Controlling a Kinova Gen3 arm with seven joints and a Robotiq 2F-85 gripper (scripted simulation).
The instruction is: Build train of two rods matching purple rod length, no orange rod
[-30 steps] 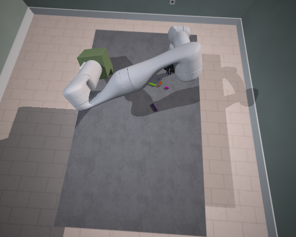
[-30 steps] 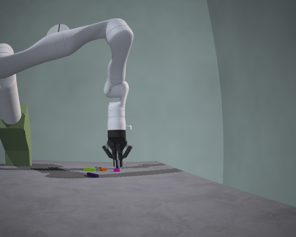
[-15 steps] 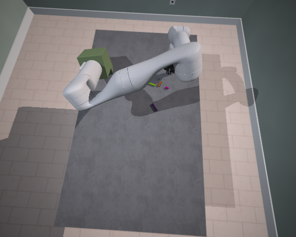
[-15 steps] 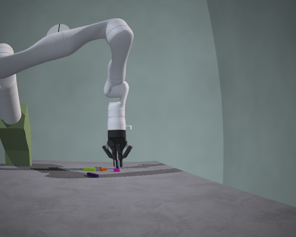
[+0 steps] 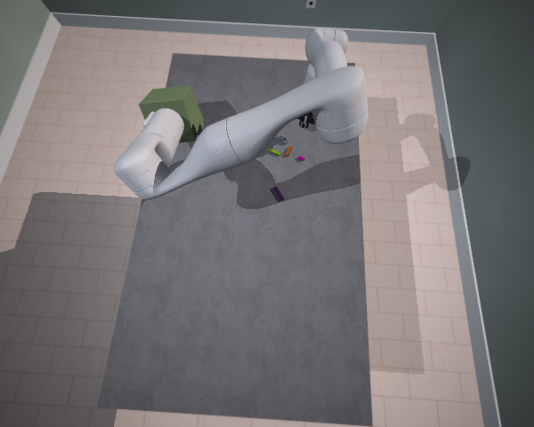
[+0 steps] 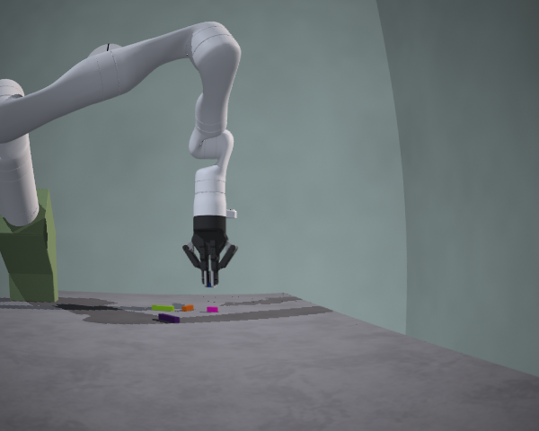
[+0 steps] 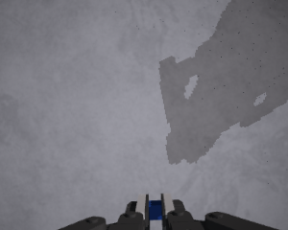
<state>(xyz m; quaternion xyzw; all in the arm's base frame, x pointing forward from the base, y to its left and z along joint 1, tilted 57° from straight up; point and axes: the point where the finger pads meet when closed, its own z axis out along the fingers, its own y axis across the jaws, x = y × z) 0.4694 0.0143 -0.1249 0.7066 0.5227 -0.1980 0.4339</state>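
Note:
My gripper (image 5: 304, 123) (image 6: 209, 280) (image 7: 155, 207) is shut on the small blue rod (image 6: 208, 285) (image 7: 156, 211) and holds it above the table, behind the other rods. The purple rod (image 5: 279, 193) (image 6: 168, 318) lies nearest the front. The lime rod (image 5: 274, 151) (image 6: 163, 308) lies left of the orange rod (image 5: 288, 150) (image 6: 188, 308). The magenta rod (image 5: 301, 157) (image 6: 212, 309) lies right of the orange one. The grey rod (image 5: 283, 140) (image 6: 179, 304) lies behind lime and orange, hard to make out against the table. No rods on the table touch visibly.
The green arm base (image 5: 165, 99) (image 6: 28, 259) stands at the left. The arm reaches over the table from there, and in the top view it covers part of the grey surface (image 5: 239, 298) (image 6: 260, 371). Arm shadows cross the purple rod's area.

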